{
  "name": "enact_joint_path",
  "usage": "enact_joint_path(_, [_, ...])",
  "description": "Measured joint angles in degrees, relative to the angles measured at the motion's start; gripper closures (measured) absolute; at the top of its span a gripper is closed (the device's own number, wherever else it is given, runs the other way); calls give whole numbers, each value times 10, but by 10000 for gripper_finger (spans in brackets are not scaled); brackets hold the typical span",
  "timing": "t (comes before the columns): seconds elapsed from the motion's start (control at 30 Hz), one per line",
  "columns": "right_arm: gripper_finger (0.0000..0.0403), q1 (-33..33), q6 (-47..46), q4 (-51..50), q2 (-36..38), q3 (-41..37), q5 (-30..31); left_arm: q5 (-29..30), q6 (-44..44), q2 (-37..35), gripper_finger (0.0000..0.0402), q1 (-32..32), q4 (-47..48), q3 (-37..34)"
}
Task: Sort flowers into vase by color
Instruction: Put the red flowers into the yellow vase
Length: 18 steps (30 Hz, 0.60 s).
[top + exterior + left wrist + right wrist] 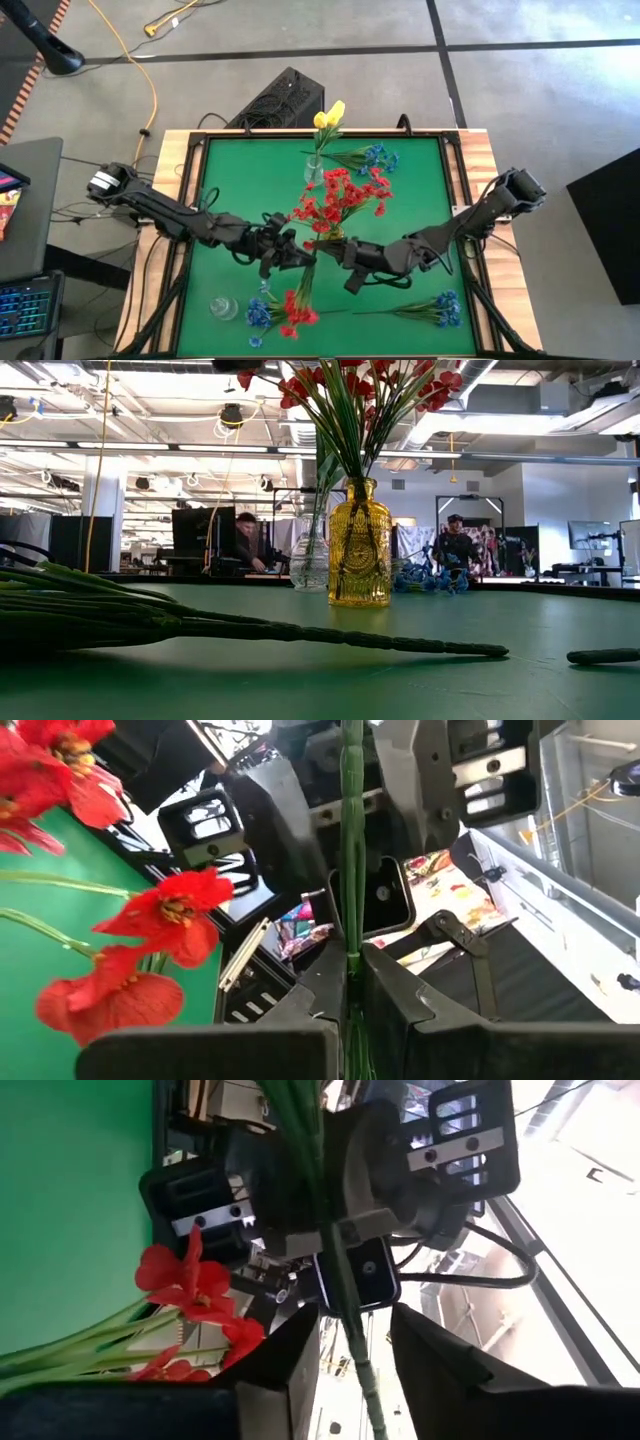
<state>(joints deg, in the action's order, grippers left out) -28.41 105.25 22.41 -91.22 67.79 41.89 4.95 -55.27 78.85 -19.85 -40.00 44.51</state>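
Note:
A yellow glass vase (331,232) (359,545) at mid-table holds several red flowers (340,195). A clear vase (314,170) behind it holds yellow flowers (329,115). Just near of the yellow vase my left gripper (300,252) (352,960) is shut on the green stem (350,870) of a red spray (295,305), whose blooms point toward the near edge. My right gripper (335,252) (355,1320) faces it from the right. It is open, with its fingers on either side of the same stem (352,1320) and a gap showing on each side. My left gripper pinches the spray's stem (350,945) between its two fingers, which come in level from the table's left and lie across the stem. The spray is lifted clear of the table. Its stem runs on past the fingers between my right gripper's open fingers.
Blue flowers (375,157) lie at the far right, more blue flowers (440,308) at the near right, and blue blooms (260,315) at the near left. Their stems (330,635) rest flat on the cloth. A small clear vase (222,307) stands at the near left.

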Motion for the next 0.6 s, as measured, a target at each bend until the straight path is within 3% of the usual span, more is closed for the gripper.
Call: enact_joint_path(0.6, [346,0,-5,-34,0,0,-6,-15,6,0,386,12,-4,0])
